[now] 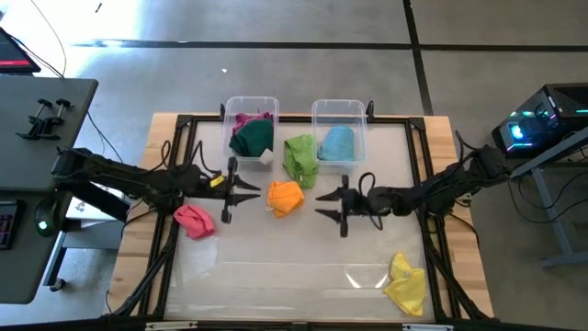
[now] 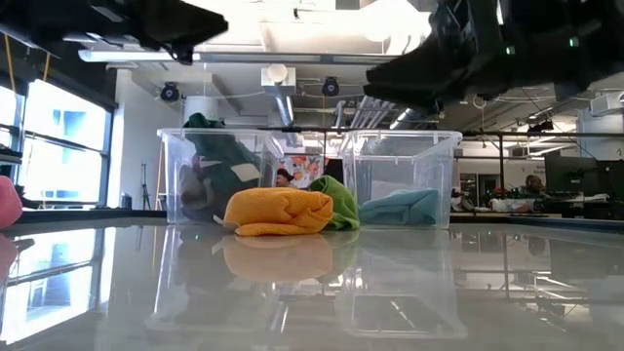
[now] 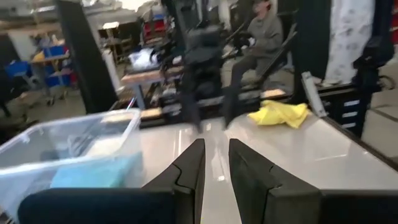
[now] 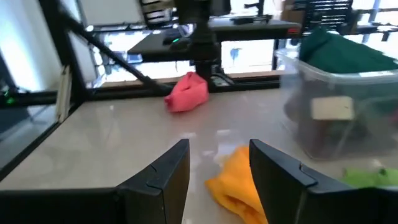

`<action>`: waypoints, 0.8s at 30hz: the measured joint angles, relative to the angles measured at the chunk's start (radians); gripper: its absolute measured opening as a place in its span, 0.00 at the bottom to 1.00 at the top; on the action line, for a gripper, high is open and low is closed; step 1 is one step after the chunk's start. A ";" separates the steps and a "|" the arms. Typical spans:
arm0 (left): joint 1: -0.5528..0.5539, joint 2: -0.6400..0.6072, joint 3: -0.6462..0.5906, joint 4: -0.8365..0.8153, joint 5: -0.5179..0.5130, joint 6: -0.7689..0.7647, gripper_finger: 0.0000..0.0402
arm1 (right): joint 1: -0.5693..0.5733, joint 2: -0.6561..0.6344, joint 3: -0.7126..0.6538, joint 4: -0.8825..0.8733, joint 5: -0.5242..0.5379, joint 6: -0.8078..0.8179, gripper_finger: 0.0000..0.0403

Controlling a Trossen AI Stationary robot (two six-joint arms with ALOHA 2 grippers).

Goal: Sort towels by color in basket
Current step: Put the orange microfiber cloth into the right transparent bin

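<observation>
While the orange towel (image 1: 286,198) lies on the table between my arms, just at nine o'clock of my right gripper (image 1: 323,204), I hold those fingers apart and empty; I should lower squarely over its bunched middle before closing. My left gripper (image 1: 248,195) is moving, nearly closed, empty.

Robotics lab inside open-plan industrial workspace. Worktop (image 1: 303,267): glossy white sheet on wooden bench, ringed by black metal frame (image 1: 423,198). Beyond worktop: polished concrete floor (image 1: 276,23) with taped lines, exposed ceiling ducts (image 2: 283,97), strip lights. Right of worktop: lit computer tower (image 1: 537,119). Left of worktop: grey desk with clamps (image 1: 41,115). Behind worktop: seated person (image 3: 261,37), workstations.
</observation>
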 joint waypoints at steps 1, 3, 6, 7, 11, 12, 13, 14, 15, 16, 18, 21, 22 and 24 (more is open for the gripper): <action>-0.009 -0.015 -0.008 0.002 0.000 0.008 0.14 | -0.009 0.000 -0.018 0.025 0.000 0.015 0.40; -0.020 -0.043 -0.024 0.020 0.001 0.030 0.14 | -0.023 0.000 -0.049 0.071 0.000 0.041 0.40; -0.026 -0.080 -0.062 0.080 0.000 0.042 0.14 | -0.039 0.000 -0.074 0.097 0.000 0.070 0.40; -0.026 -0.088 -0.072 0.103 0.000 0.042 0.14 | -0.044 0.000 -0.078 0.099 0.000 0.078 0.40; -0.014 -0.103 -0.086 0.122 -0.087 0.042 0.14 | -0.075 -0.008 -0.078 0.091 -0.004 0.074 0.40; -0.005 -0.102 -0.082 0.114 -0.135 0.049 0.14 | -0.090 -0.017 -0.078 0.076 -0.006 0.074 0.40; 0.007 -0.102 -0.072 0.103 -0.183 0.063 0.14 | -0.107 -0.032 -0.077 0.055 -0.014 0.076 0.40; 0.021 -0.102 -0.058 0.086 -0.223 0.083 0.14 | -0.125 -0.049 -0.077 0.024 -0.023 0.083 0.40; 0.036 -0.103 -0.041 0.059 -0.253 0.105 0.14 | -0.142 -0.065 -0.077 -0.011 -0.031 0.089 0.40; 0.052 -0.103 -0.021 0.024 -0.273 0.123 0.14 | -0.158 -0.082 -0.077 -0.048 -0.042 0.095 0.40; 0.081 -0.103 0.025 -0.058 -0.286 0.154 0.14 | -0.187 -0.121 -0.077 -0.123 -0.064 0.087 0.40; 0.109 -0.102 0.098 -0.175 -0.286 0.199 0.14 | -0.230 -0.187 -0.077 -0.210 -0.102 0.016 0.40; 0.116 -0.102 0.120 -0.209 -0.286 0.208 0.14 | -0.243 -0.206 -0.077 -0.229 -0.112 -0.011 0.40; 0.131 -0.102 0.162 -0.270 -0.284 0.216 0.14 | -0.268 -0.244 -0.076 -0.266 -0.116 -0.052 0.40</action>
